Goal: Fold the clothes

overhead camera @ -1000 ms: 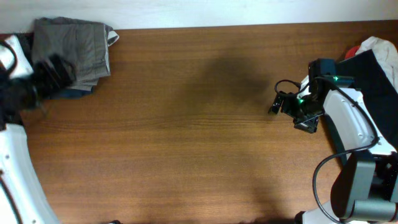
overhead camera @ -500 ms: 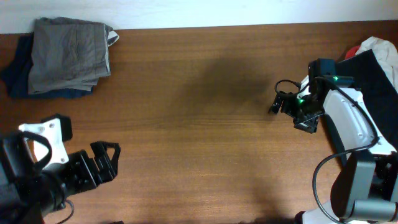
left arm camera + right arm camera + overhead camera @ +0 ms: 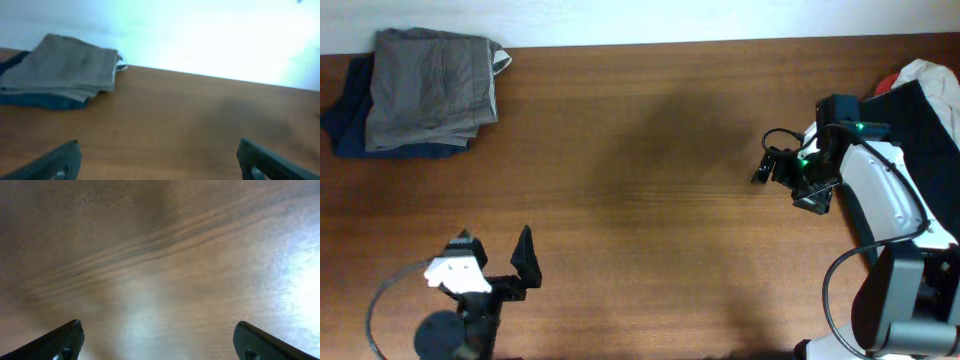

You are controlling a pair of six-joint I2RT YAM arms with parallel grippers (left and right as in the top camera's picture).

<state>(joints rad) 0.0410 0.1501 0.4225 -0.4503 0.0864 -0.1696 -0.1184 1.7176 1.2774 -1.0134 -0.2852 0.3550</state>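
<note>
Fold looks done, judging by the lie: see grey-olive shorts (image 3: pixel 432 88) as a flat rectangle in far-left corner of desk (image 3: pixel 650 230), stacked on a navy garment (image 3: pixel 348 128), with a bit of pale lining poking out at the upper right corner. Taking the step in hand as parking both arms clear of the pile. To do it well: keep left gripper (image 3: pixel 492 258) raised and well apart from the shorts, avoid sweeping over the stack, leave folded edges alone; for any touch-up, come straight down on the top layer only, without snagging the navy piece underneath. Placing left gripper near front edge, left side, held high, nearly level and facing the far edge, pile ahead and to the left in wrist view, with jaws spread wide around nothing. Placing right gripper (image 3: pixel 765 165) right of centre, aimed down at bare wood, fingers (image 3: pixel 65 340) likewise wide apart, empty. Ignoring black garment (image 3: pixel 932 130) at right edge beside that arm.
</note>
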